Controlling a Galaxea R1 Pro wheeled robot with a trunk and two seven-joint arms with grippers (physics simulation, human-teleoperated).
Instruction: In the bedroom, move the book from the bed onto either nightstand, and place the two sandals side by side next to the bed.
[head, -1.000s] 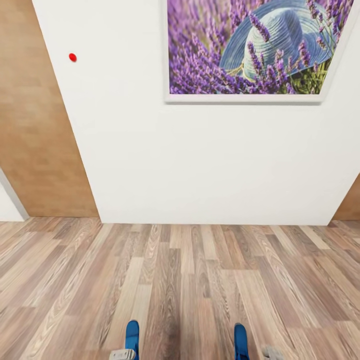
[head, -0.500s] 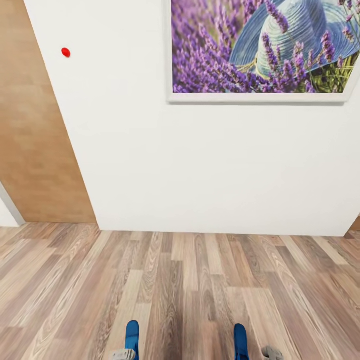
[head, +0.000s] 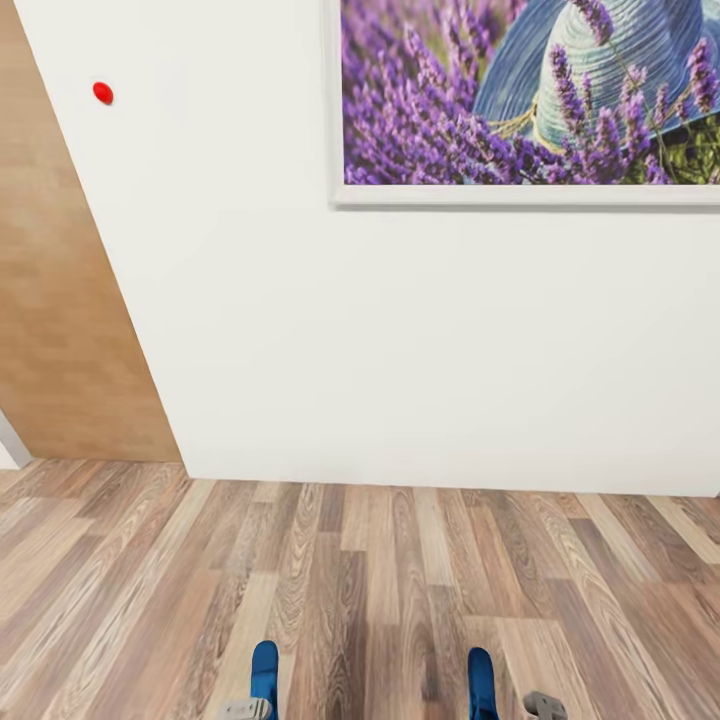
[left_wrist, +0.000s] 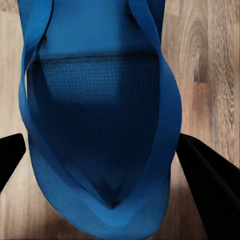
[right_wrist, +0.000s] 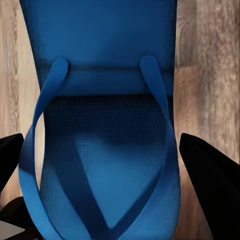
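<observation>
I carry both bright blue sandals above the wood-plank floor. The left sandal (head: 264, 668) pokes up at the head view's lower edge, just above my left gripper (head: 245, 710). In the left wrist view this sandal (left_wrist: 100, 125) lies strap side up between the black fingers (left_wrist: 210, 180). Further right is the right sandal (head: 481, 675), beside my right gripper (head: 545, 706). In the right wrist view that sandal (right_wrist: 105, 150) sits between the fingers (right_wrist: 212, 175). Each gripper is shut on its sandal. The bed, book and nightstands are out of view.
A white wall (head: 400, 350) stands close ahead, with a framed lavender-and-hat picture (head: 530, 95) and a small red dot (head: 102, 92). A light brown wooden panel (head: 60, 330) runs along the left. Plank floor (head: 350, 590) lies between me and the wall.
The whole view has shifted: the wall and picture look nearer and the picture has slid right, so the camera moved. Both sandals keep their place in the grippers.
</observation>
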